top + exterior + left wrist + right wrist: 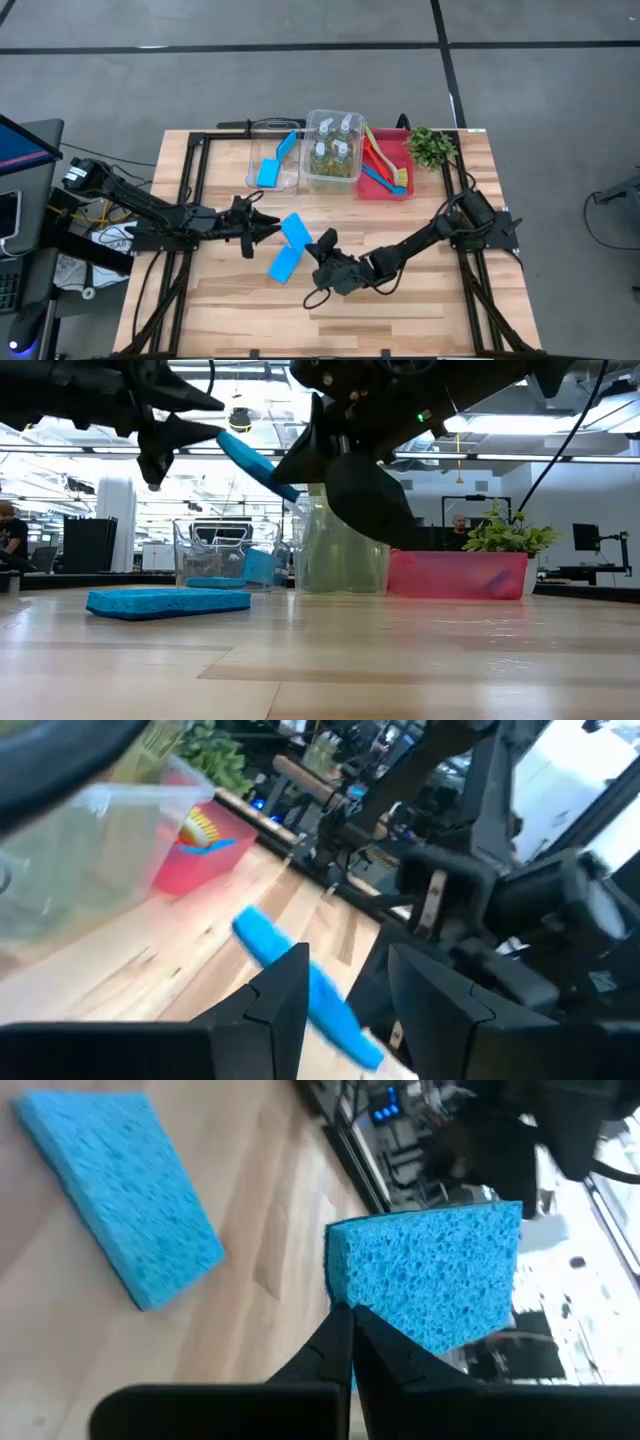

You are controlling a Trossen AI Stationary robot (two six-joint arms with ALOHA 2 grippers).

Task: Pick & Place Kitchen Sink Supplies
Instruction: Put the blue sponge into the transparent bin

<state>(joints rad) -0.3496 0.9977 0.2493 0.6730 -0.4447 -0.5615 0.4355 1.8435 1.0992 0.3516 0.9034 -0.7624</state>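
Note:
My right gripper [318,245] is shut on a bright-blue sponge [296,230], held in the air over the table's middle; the sponge shows tilted in the low view [255,463]. My left gripper [268,230] is open, level and pointing toward the table's right, with its fingertips close beside this sponge's left edge [262,940]. I cannot tell whether it touches. A second blue sponge [285,264] lies flat on the table below them [168,601]. Two more blue sponges [268,172] are in a clear bin. My right gripper pinches the lifted sponge between its two fingers at one corner of its edge [345,1295]. The fingers come from the table's right, slanting. The sponge is lifted clear of the table and tilted, its broad face [430,1275] turned toward the wrist camera.
At the table's far edge stand a clear bin [255,158] with sponges, a clear bin [310,125] with small bottles [332,150], and a red bin [372,192] with brushes [385,165]. A small green plant [430,147] stands at the far right.

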